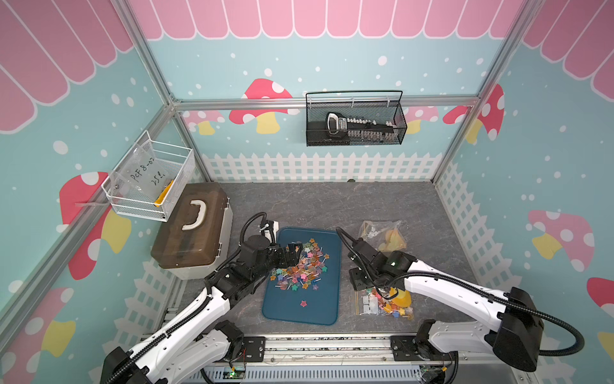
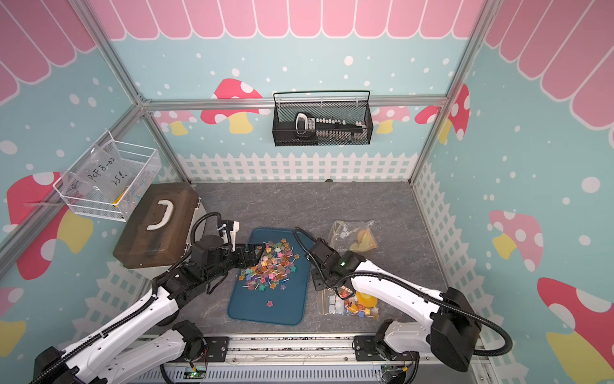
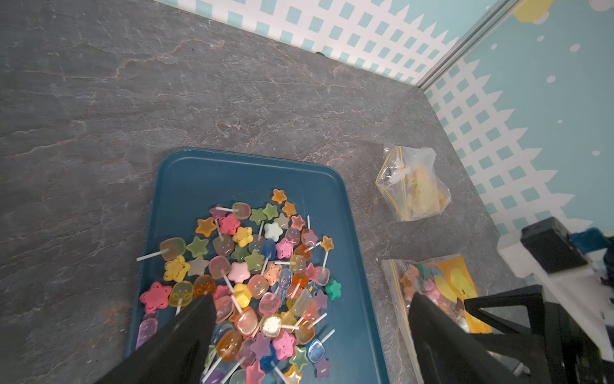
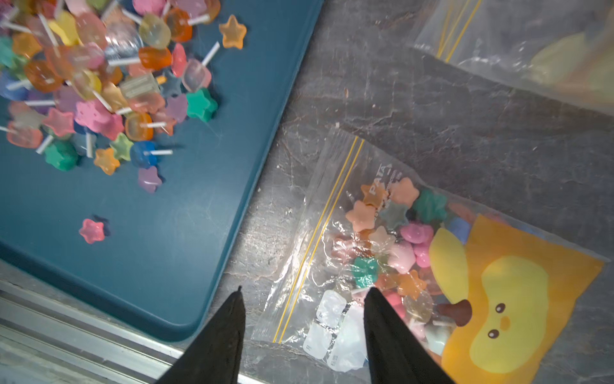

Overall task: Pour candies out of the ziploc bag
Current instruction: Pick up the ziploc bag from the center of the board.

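Grey tabletop (image 3: 166,83), tray (image 4: 149,249) heaped with candies (image 3: 252,266)! Left pincer (image 3: 310,296) hangs apart above them; right pincer (image 4: 305,288), also apart, seems to line up a filled ziploc bag (image 4: 365,232).

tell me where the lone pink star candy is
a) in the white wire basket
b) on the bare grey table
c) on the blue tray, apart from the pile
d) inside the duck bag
c: the pink star lies by itself on the blue tray, with bare tray between it and the candy pile.
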Action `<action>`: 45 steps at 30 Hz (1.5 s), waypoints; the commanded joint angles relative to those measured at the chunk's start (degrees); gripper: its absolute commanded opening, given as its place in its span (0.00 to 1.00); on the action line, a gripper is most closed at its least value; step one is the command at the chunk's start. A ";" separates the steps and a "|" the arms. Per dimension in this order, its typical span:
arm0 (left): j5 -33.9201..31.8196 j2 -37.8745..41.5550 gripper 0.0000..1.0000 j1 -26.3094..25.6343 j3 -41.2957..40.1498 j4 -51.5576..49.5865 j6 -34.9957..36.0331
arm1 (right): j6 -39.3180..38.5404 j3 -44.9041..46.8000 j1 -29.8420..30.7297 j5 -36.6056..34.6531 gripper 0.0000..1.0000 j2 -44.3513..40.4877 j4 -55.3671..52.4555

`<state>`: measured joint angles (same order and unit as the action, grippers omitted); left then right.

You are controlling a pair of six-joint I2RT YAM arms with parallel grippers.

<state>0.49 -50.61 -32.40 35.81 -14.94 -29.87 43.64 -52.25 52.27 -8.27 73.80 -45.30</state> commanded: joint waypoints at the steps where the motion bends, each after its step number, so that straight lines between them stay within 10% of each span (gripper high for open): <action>1: -1.82 2.29 0.95 -0.14 -2.31 -2.00 -1.60 | 4.64 -0.66 2.09 -2.89 0.58 3.17 -3.05; 30: -1.82 5.92 0.95 -0.26 -6.76 0.40 -5.38 | 9.23 -4.82 5.23 -14.29 0.34 19.24 -3.51; 45: -1.66 5.34 0.95 -0.07 -6.70 0.61 -5.32 | 6.55 -3.91 5.25 -12.69 0.41 22.00 3.18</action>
<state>-0.64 -45.21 -32.40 29.65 -15.16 -34.30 49.76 -56.75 57.17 -18.72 95.11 -41.67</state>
